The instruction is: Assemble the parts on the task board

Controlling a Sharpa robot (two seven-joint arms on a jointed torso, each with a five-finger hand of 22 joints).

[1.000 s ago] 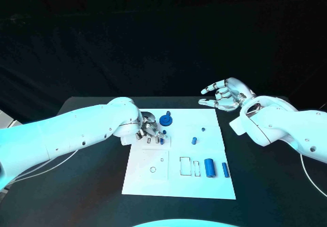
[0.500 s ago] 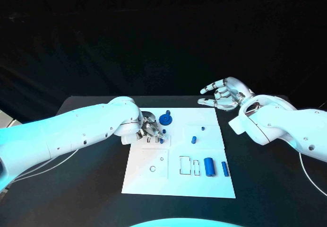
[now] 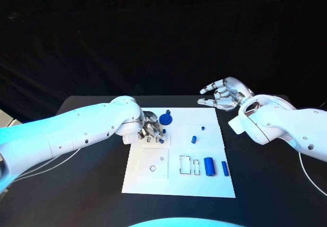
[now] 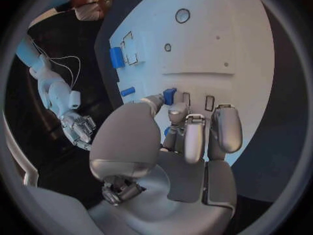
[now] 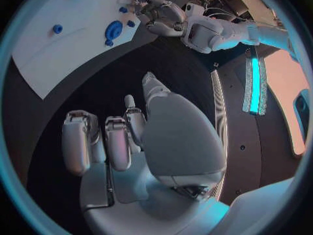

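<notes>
The task board [image 3: 178, 182] is taken as the landmark; it is seen lying flat in the middle of the black table [image 3: 89, 179].

Nearest the robot, on the board's near half, two rectangular outlines [image 3: 185, 165] are seen, and just to their right a thick blue cylinder [image 3: 210, 167] and a thinner blue bar [image 3: 225, 169] lie side by side, apart from each other. A small ring mark [image 3: 152, 169] is noted left of the outlines.

Toward the board's middle, a short blue peg [image 3: 194, 139] lies alone, and a smaller blue peg [image 3: 203, 128] is seen just beyond it.

At the board's left edge the left hand [image 3: 151, 128] is lowered onto the surface. In the left wrist view its fingers [image 4: 193, 133] are held close together, curled down, and a small blue part [image 4: 169, 95] is pinched at the fingertips, touching the board beside narrow slots [image 4: 210, 103]. The part is largely covered by the hand in the head view.

Just beyond the left hand, near the board's far edge, a blue round gear-like part [image 3: 167, 120] is seen, with a blue stub rising at it.

Off the board's far right corner, the right hand [image 3: 223, 94] is held above the table, fingers [image 3: 207, 89] spread and gently curled, nothing in them. The right arm [image 3: 279, 124] crosses the table right of the board.
</notes>
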